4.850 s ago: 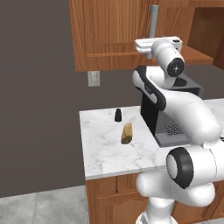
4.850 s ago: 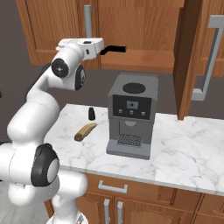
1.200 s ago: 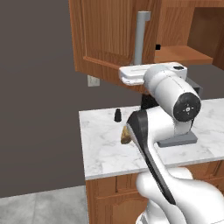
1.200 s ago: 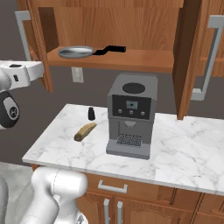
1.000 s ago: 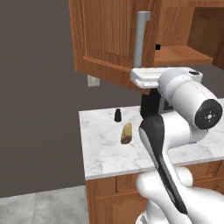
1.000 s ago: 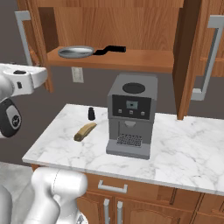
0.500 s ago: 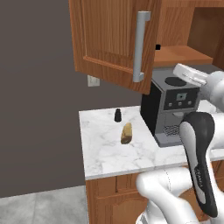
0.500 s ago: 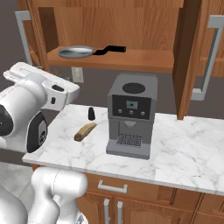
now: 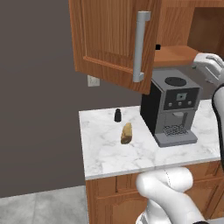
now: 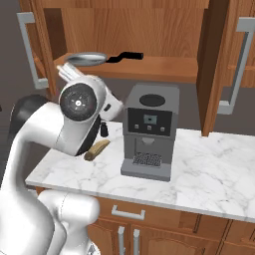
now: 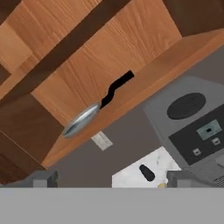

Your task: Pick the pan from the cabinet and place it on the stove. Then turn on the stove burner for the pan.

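Dark grey wall (image 9: 39, 109), white marble counter (image 9: 109, 148), wooden base cabinets (image 10: 164, 224).

One round shiny silver steel pan with a black handle (image 10: 88, 59) lies in one reddish-brown wooden wall cabinet (image 10: 149, 30) with its panelled doors open. On one white marble counter (image 10: 209, 169) stand one grey and black coffee machine (image 10: 148, 130), one small black shaker (image 9: 117, 115) and one brown bread loaf (image 9: 126, 133). One white wall outlet (image 9: 92, 81) sits under the cabinet, and two long grey bar handles (image 10: 238, 64) show on its doors.
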